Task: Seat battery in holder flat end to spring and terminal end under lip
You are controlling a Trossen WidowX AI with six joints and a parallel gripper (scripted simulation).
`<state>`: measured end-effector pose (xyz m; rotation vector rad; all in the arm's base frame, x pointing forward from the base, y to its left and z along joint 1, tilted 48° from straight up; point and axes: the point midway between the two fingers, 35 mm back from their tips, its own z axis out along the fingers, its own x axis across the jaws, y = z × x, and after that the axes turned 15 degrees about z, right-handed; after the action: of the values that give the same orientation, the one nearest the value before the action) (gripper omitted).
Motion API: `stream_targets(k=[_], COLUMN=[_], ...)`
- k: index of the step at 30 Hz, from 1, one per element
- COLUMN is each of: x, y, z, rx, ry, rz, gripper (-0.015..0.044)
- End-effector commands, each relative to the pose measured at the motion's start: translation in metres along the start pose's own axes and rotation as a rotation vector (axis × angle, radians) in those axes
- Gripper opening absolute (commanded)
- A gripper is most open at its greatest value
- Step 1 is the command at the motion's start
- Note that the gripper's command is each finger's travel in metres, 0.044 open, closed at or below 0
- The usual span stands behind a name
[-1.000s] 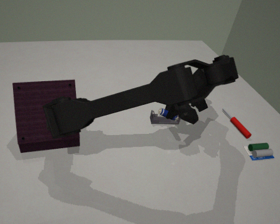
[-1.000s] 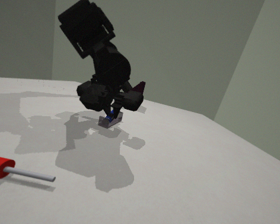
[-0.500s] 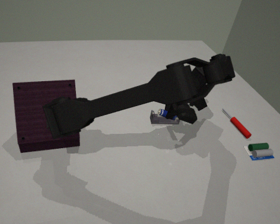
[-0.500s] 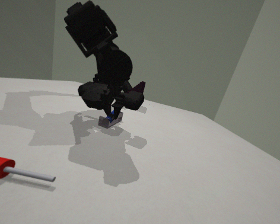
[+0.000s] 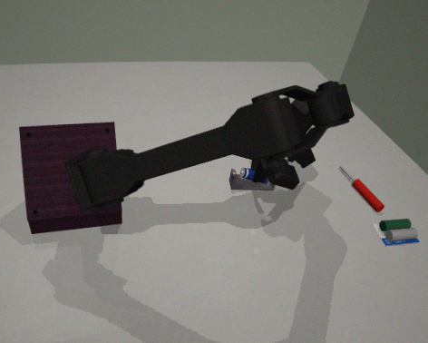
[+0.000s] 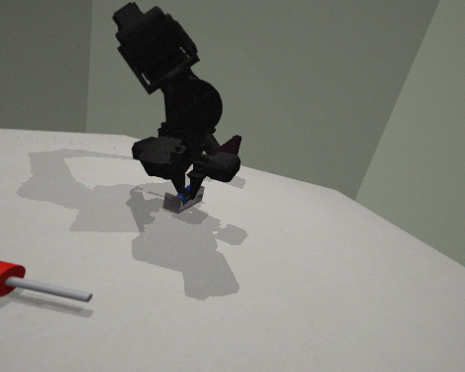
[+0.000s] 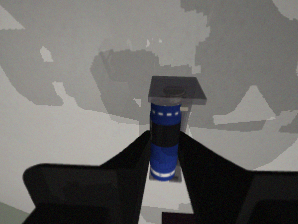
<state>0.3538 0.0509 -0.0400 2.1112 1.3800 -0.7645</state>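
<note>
A blue battery (image 5: 250, 173) (image 6: 182, 197) (image 7: 163, 141) with a black middle band lies lengthwise in the small grey holder (image 5: 238, 182) (image 6: 170, 202) (image 7: 177, 90). In the wrist view its far end reaches the holder's raised grey end plate. In the top view the end away from the gripper sits slightly higher than the gripped end. My gripper (image 5: 268, 176) (image 6: 185, 188) (image 7: 163, 135) is shut on the battery, one black finger on each side of its near half. The holder's near end shows between the fingers.
A dark purple base block (image 5: 67, 172) carries the arm at the left. A red-handled screwdriver (image 5: 363, 190) (image 6: 4, 280) lies to the right of the holder. A green cylinder (image 5: 394, 224) and a grey cylinder (image 5: 402, 234) rest on a blue card farther right.
</note>
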Motion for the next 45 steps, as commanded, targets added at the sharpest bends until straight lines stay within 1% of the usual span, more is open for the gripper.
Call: stream_targets(k=[1,45], x=[0.0016,-0.0020], y=[0.0035,-0.0017], z=[0.0017,0.0073], rx=[-0.028,-0.195], ry=[0.010,0.065], rz=[0.002,-0.002], gripper=[0.0073,0.0073])
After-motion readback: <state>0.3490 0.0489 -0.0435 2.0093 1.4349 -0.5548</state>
